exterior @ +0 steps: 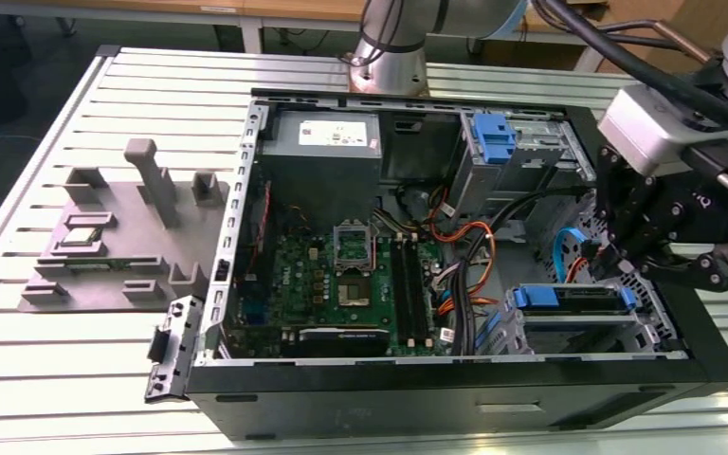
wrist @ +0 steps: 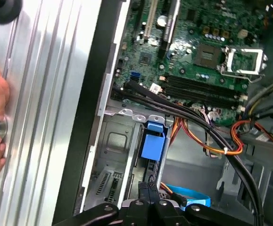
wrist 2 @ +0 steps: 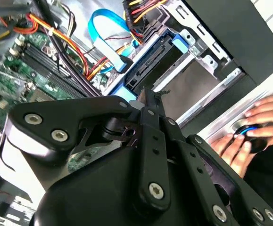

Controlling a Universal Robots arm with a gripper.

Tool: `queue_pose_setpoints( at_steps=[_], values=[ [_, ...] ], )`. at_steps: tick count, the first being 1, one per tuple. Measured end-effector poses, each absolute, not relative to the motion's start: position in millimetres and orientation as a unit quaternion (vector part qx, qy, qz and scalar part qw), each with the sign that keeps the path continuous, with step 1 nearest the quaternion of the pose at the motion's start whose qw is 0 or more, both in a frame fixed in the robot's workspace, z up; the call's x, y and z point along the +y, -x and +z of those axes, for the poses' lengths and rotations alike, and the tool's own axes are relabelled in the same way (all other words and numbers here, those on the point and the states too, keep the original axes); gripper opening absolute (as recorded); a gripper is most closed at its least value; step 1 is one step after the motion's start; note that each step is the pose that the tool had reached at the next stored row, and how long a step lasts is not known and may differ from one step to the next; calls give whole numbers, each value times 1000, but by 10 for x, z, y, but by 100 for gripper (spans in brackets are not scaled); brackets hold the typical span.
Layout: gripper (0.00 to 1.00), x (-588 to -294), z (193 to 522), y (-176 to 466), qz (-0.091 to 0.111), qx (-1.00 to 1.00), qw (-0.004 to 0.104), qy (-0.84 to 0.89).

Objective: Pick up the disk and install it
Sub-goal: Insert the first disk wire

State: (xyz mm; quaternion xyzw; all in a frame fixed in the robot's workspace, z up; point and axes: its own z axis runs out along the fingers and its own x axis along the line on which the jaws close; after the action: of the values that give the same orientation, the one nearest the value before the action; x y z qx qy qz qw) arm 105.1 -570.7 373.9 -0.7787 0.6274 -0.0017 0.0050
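1. The open computer case (exterior: 465,393) lies on a slatted metal table (exterior: 73,379), with its motherboard (exterior: 352,275) exposed inside.
2. The disk (exterior: 573,301) sits in the drive cage (exterior: 648,322) at the corner of the case towards the exterior view's right. It stands on edge, with its blue rails showing.
3. In the second wrist view the disk (wrist 2: 148,61) turns its black connector edge towards the case's interior, near a blue ribbon cable (wrist 2: 105,37).
4. The gripper (exterior: 629,261) hangs over that same corner of the case, just above the disk.
5. In the second wrist view the gripper (wrist 2: 144,96) has its jaws drawn together with nothing between them, and its tip is just in front of the disk's connector edge.
6. Outside the case wall, a person's hand (wrist 2: 249,127) rests on a blue-lit button on the table.
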Motion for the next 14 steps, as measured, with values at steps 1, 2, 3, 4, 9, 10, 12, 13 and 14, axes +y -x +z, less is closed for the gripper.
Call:
queue_pose_setpoints(
  at_steps=[1,2,3,4,9,10,12,13,14],
  values=[
    [10,-5707,3738,-1051,-2,620,5,784],
    [10,-5707,3738,-1050,-2,613,5,790],
    [10,-5707,3737,-1051,-2,606,5,795],
    [10,-5707,3737,-1051,-2,600,5,800],
    [10,-5705,3737,-1067,-4,597,7,802],
    [10,-5701,3737,-1076,-4,597,7,802],
    [10,-5694,3737,-1099,-4,597,7,802],
    [10,-5689,3738,-1112,-4,597,7,802],
    [10,-5686,3737,-1126,-4,597,7,802]
  ],
)
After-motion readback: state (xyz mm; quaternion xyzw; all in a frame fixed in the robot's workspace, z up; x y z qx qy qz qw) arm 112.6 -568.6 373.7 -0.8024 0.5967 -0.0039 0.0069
